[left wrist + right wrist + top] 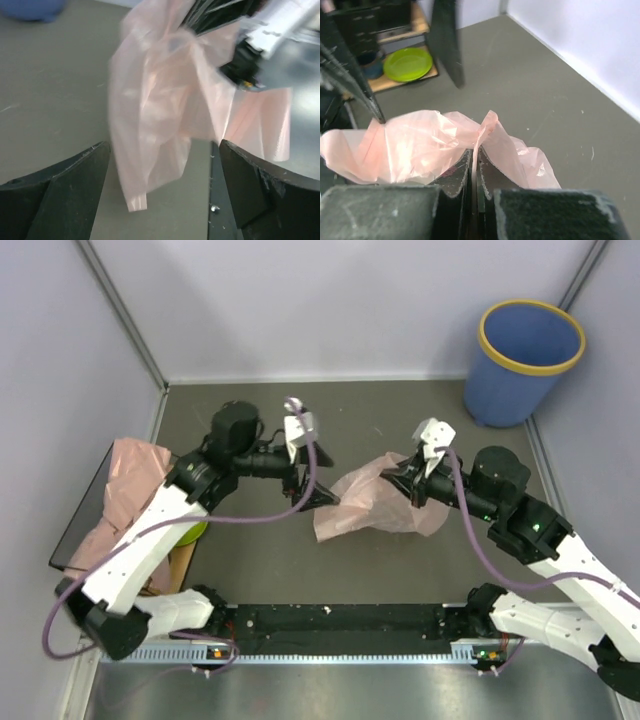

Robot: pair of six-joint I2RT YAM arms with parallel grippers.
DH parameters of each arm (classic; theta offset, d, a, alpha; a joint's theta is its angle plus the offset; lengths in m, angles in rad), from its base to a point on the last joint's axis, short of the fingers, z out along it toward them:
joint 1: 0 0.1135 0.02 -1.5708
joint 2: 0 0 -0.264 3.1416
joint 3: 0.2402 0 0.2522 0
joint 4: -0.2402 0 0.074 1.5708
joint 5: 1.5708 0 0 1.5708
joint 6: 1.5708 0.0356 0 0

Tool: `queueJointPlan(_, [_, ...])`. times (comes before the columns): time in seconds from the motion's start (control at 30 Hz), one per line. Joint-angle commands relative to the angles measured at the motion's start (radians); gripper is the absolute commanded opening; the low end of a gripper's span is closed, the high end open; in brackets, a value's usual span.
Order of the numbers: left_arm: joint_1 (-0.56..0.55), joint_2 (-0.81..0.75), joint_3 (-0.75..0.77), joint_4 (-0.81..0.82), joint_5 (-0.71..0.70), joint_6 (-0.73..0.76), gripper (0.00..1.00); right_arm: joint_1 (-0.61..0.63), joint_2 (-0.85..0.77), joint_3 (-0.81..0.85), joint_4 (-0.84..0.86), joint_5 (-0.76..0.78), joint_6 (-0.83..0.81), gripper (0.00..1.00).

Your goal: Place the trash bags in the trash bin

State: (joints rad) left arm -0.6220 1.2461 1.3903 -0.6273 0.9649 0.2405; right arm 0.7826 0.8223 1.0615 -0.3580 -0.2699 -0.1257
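Trash bag [370, 508] stretched left-right; right gripper [410, 484] pinching it, left gripper [323, 499] wide.

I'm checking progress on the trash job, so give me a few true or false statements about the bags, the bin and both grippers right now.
1. The right gripper is shut on a pink trash bag. True.
2. The left gripper is clamped on that bag too. False: it is wide open.
3. The blue trash bin already holds a bag. False: no bag shows inside it.
4. Another pink bag lies on the left, beside the left arm. True.
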Motion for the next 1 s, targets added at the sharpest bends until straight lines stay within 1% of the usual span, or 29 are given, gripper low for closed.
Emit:
queueJointPlan(0.0, [0.024, -0.241, -0.229, 0.518, -0.454, -0.323, 0.98, -0.002, -0.006, -0.02, 0.057, 0.341, 0.266, 0.0])
queueJointPlan(0.03, [0.021, -0.26, -0.266, 0.567, -0.478, -0.329, 0.98, -0.009, 0.0, -0.017, 0.054, 0.378, 0.299, 0.0])
queueJointPlan(0.07, [0.013, -0.264, -0.261, 0.549, -0.524, -0.345, 0.98, -0.019, 0.02, -0.008, 0.051, 0.406, 0.337, 0.0])
queueJointPlan(0.1, [0.008, -0.261, -0.257, 0.535, -0.564, -0.365, 0.98, -0.028, 0.029, -0.002, 0.038, 0.435, 0.427, 0.0])
queueJointPlan(0.13, [0.007, -0.263, -0.269, 0.528, -0.601, -0.378, 0.98, -0.061, 0.044, 0.011, 0.025, 0.469, 0.483, 0.0])
queueJointPlan(0.17, [0.005, -0.281, -0.29, 0.553, -0.641, -0.38, 0.98, -0.083, 0.073, 0.032, 0.015, 0.466, 0.538, 0.0])
queueJointPlan(0.2, [0.001, -0.299, -0.325, 0.596, -0.661, -0.377, 0.98, -0.107, 0.09, 0.041, 0.002, 0.456, 0.645, 0.0])
queueJointPlan(0.23, [-0.005, -0.319, -0.399, 0.662, -0.67, -0.363, 0.98, -0.123, 0.103, 0.049, -0.008, 0.451, 0.691, 0.0])
queueJointPlan(0.27, [-0.048, -0.345, -0.421, 0.72, -0.702, -0.312, 0.98, -0.128, 0.13, 0.066, -0.015, 0.46, 0.734, 0.0])
queueJointPlan(0.33, [-0.126, -0.349, -0.436, 0.729, -0.783, -0.249, 0.98, -0.129, 0.149, 0.081, -0.021, 0.468, 0.819, 0.0])
queueJointPlan(0.37, [-0.216, -0.344, -0.442, 0.748, -0.845, -0.177, 0.98, -0.132, 0.159, 0.092, -0.021, 0.466, 0.845, 0.0])
queueJointPlan(0.4, [-0.254, -0.338, -0.459, 0.765, -0.92, -0.147, 0.98, -0.135, 0.175, 0.1, -0.021, 0.45, 0.891, 0.0])
queueJointPlan(0.47, [-0.321, -0.312, -0.47, 0.805, -0.989, -0.123, 0.98, -0.137, 0.193, 0.127, -0.019, 0.426, 0.925, 0.0])
queueJointPlan(0.5, [-0.323, -0.301, -0.471, 0.831, -0.977, -0.121, 0.98, -0.137, 0.207, 0.133, -0.01, 0.404, 0.936, 0.0])
queueJointPlan(0.53, [-0.323, -0.294, -0.478, 0.856, -0.938, -0.119, 0.98, -0.137, 0.212, 0.14, -0.006, 0.397, 0.934, 0.0])
queueJointPlan(0.6, [-0.324, -0.272, -0.479, 0.905, -0.907, -0.115, 0.98, -0.137, 0.218, 0.158, -0.002, 0.399, 0.928, 0.0])
queueJointPlan(0.67, [-0.324, -0.24, -0.467, 0.9, -0.936, -0.156, 0.99, -0.137, 0.222, 0.164, -0.001, 0.405, 0.926, 0.0])
queueJointPlan(0.73, [-0.323, -0.226, -0.458, 0.887, -0.956, -0.167, 0.98, -0.137, 0.222, 0.166, 0.002, 0.406, 0.925, 0.0])
queueJointPlan(0.77, [-0.323, -0.217, -0.456, 0.888, -0.988, -0.196, 0.98, -0.137, 0.224, 0.164, 0.004, 0.406, 0.925, 0.0])
queueJointPlan(0.83, [-0.324, -0.199, -0.436, 0.855, -0.988, -0.236, 0.98, -0.137, 0.225, 0.155, 0.011, 0.408, 0.933, 0.0])
queueJointPlan(0.87, [-0.323, -0.191, -0.429, 0.845, -0.97, -0.303, 0.98, -0.137, 0.227, 0.152, 0.014, 0.408, 0.936, 0.0])
queueJointPlan(0.9, [-0.324, -0.183, -0.418, 0.839, -0.956, -0.329, 0.98, -0.137, 0.23, 0.149, 0.025, 0.402, 0.937, 0.0])
queueJointPlan(0.97, [-0.323, -0.171, -0.415, 0.851, -0.875, -0.383, 0.97, -0.137, 0.233, 0.144, 0.033, 0.4, 0.946, 0.0])
